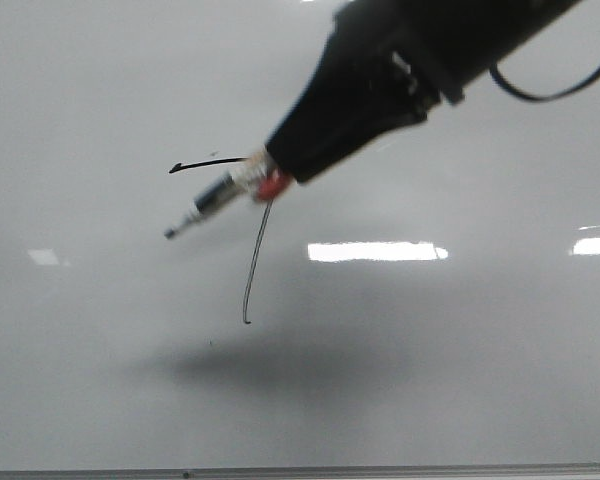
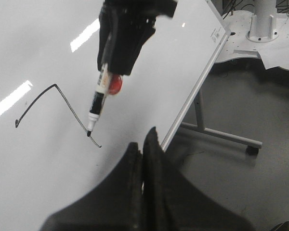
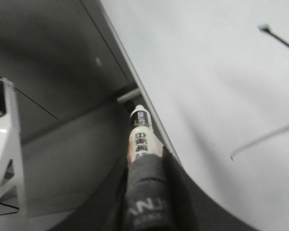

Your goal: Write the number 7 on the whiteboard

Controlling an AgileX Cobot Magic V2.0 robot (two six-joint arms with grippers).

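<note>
The whiteboard [image 1: 460,380] fills the front view. The number 7 [image 1: 255,262] is drawn on it in thin black line, a short top stroke and a long down-stroke. My right gripper [image 1: 270,168] is shut on a black-and-white marker [image 1: 215,198] with a red part by the fingers. The marker tip points down-left, to the left of the down-stroke. In the left wrist view the 7 [image 2: 62,98] shows, and the marker [image 2: 98,98] tip lies over its down-stroke; contact with the whiteboard [image 2: 38,163] is unclear. My left gripper [image 2: 143,144] is shut and empty, off the board's edge.
The board's grey frame edge [image 2: 202,82] stands on a metal leg with a caster [image 2: 252,150] over dark floor. A white round base [image 2: 260,29] stands behind. The board's lower edge [image 1: 300,471] runs along the bottom of the front view.
</note>
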